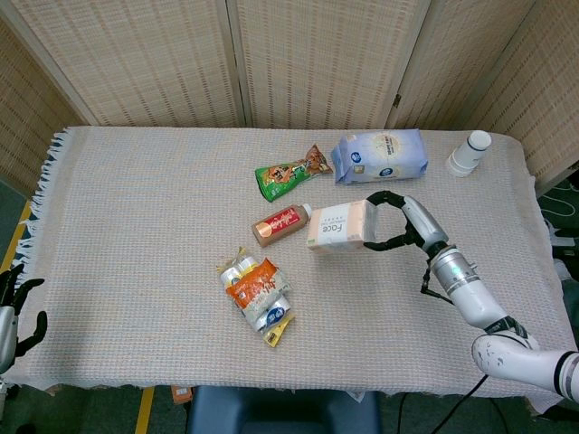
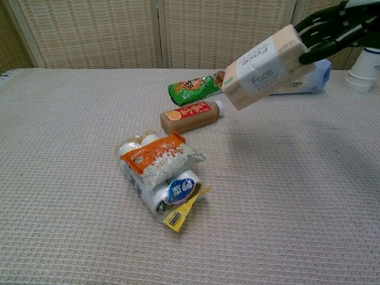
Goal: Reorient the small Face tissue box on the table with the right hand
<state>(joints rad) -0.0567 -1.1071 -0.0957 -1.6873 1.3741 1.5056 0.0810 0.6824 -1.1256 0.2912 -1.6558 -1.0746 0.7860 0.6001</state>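
Note:
The small Face tissue box point(image 1: 337, 225) point(image 2: 265, 66), pale peach and white, hangs in the air above the table, tipped onto its long side with its free end toward the left. My right hand point(image 1: 398, 222) point(image 2: 332, 31) grips its right end, fingers wrapped over top and bottom. Low at the left edge of the head view, off the table, my left hand point(image 1: 13, 312) shows with fingers spread and nothing in it.
A brown drink bottle point(image 1: 282, 223) lies just left of the held box. A green snack bag point(image 1: 291, 172), a blue tissue pack point(image 1: 380, 155) and stacked paper cups point(image 1: 469, 153) sit at the back. A bundle of packets point(image 1: 258, 291) lies near the front.

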